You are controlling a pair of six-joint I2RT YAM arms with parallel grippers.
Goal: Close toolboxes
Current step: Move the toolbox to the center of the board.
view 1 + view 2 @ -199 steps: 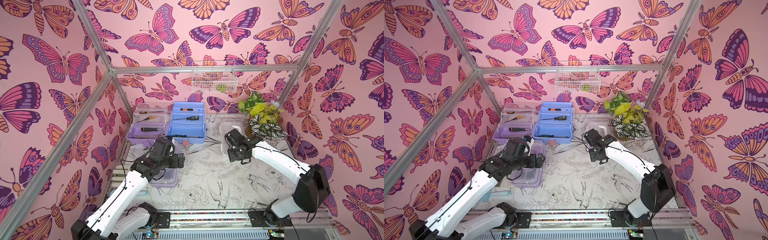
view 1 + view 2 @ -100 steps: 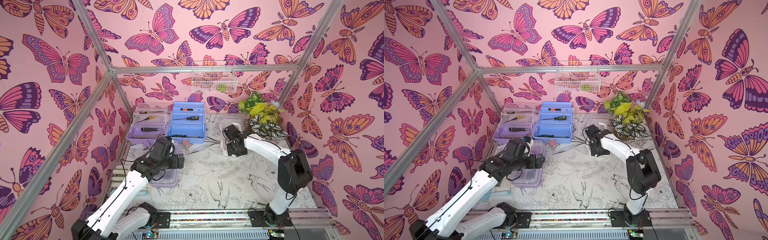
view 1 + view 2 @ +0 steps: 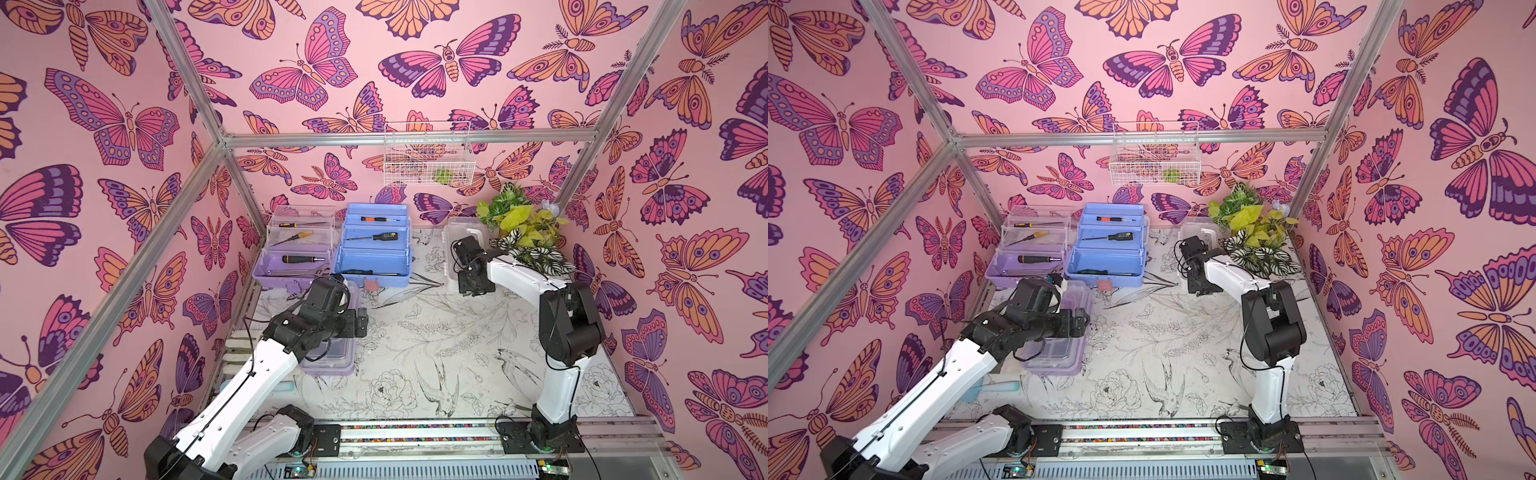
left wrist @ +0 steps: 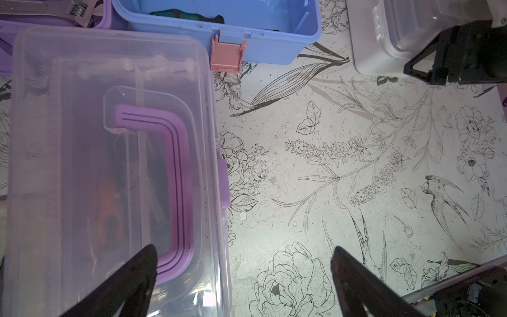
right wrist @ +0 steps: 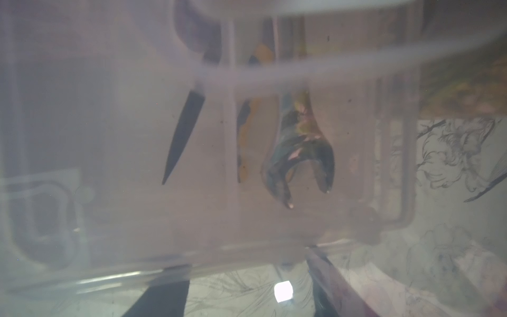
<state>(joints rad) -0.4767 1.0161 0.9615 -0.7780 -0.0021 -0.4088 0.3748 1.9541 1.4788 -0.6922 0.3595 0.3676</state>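
Blue toolbox [image 3: 374,257]: tiers spread open, your landmark. The lilac toolbox [image 3: 297,253] on its side away from the plant [image 3: 523,232] also stands open. The second lilac toolbox [image 4: 109,164], in front of it, lies shut beneath your left gripper [image 4: 244,248], whose jaws gape empty. White toolbox [image 3: 461,226], on its plant side, already has its clear lid [image 5: 247,68] down — the whole box has been slid back, your right gripper at its front edge. Right gripper [image 5: 238,260]: its fingers blur behind that lid — you cannot tell grip from gap. The catch is hidden.
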